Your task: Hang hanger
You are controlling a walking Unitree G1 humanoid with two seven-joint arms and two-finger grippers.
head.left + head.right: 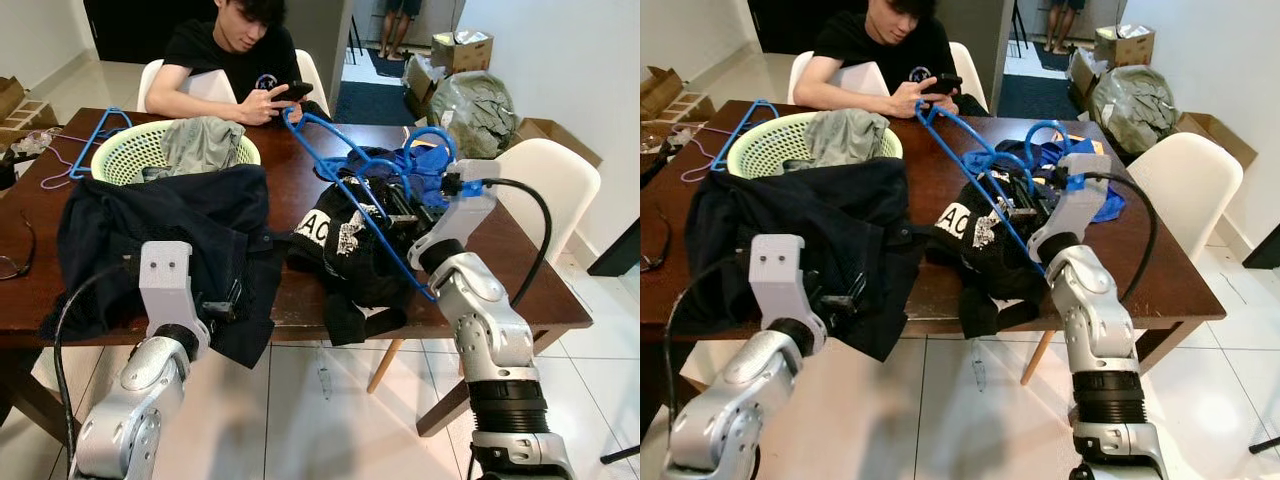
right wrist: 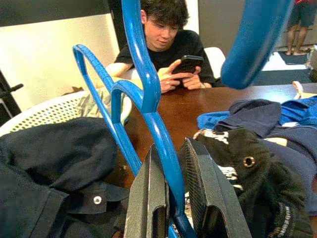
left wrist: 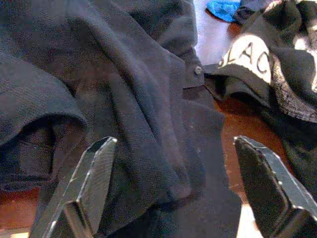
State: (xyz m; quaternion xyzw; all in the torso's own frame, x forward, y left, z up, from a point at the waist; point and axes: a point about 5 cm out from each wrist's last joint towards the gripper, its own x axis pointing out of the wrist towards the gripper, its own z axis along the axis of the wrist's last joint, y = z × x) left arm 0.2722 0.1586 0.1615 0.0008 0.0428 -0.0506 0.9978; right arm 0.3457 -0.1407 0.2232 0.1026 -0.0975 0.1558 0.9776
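Your right arm rises from the near table edge with the forearm angled up and inward, and the right gripper (image 2: pixel 171 198) sits over the crumpled black printed garment (image 1: pixel 350 245). Its two black fingers are pressed almost together on the shoulder of the blue plastic clothes hanger (image 1: pixel 345 180), which passes between them in the right wrist view. The hanger is lifted off the dark brown wooden table (image 1: pixel 545 290) and tilted, its upper end reaching toward the seated person in a black T-shirt (image 1: pixel 235 55) who holds a phone (image 1: pixel 292 92).

Your left arm comes up at the table's near left edge, wrist roughly level. The left gripper (image 3: pixel 183 193) hovers just over the dark navy button-up shirt (image 1: pixel 170 230) with its fingers spread wide and nothing between them.

Black letters on a white patch of the black garment read "AC" from the head camera and "LAC" from the left wrist; the rest of the word is folded out of sight.

A pale green plastic laundry basket (image 1: pixel 135 150) holding a grey-green cloth stands behind the navy shirt. A second blue hanger (image 1: pixel 95 140) leans against its left side. Blue clothing (image 1: pixel 430 165) is heaped behind the black garment.
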